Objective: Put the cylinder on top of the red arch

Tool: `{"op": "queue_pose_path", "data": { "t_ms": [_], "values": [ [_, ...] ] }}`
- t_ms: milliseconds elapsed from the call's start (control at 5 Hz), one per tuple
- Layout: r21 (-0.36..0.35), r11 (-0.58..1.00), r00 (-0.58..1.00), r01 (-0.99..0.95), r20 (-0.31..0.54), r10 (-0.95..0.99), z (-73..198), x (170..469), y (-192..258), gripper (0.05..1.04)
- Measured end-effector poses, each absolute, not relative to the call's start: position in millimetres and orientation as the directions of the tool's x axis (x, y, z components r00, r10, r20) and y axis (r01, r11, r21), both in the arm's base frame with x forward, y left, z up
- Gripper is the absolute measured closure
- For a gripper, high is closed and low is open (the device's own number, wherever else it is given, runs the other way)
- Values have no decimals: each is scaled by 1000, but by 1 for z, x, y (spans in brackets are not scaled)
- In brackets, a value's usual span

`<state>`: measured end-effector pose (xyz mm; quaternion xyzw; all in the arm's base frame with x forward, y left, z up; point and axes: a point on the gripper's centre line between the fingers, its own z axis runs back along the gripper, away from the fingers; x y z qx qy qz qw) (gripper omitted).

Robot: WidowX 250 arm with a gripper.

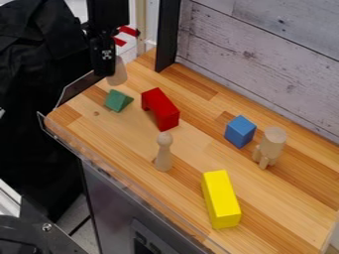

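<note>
At far left, the pale cylinder (118, 74) is just beside the black gripper (104, 74), whether grasped I cannot tell, probably placed there for transfer rightward onto the red arch (161, 108).

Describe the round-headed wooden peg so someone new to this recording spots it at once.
On the wooden tabletop, find the red arch, then look just below it in the picture. The peg stands upright there, slim. Its ball-shaped head sets it apart from the thicker, flat-topped wooden piece beside the blue block.
</note>
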<state>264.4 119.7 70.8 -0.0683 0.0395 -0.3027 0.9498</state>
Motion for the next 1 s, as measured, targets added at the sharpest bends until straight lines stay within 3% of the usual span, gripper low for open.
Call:
{"op": "queue_pose_path", "data": {
  "t_ms": [600, 1000],
  "values": [
    [-109, 794, 792, 598, -71, -607, 60, 283, 83, 596],
    [-102, 826, 821, 554, -97, -562, 51, 302, 84, 596]
  ]
}}
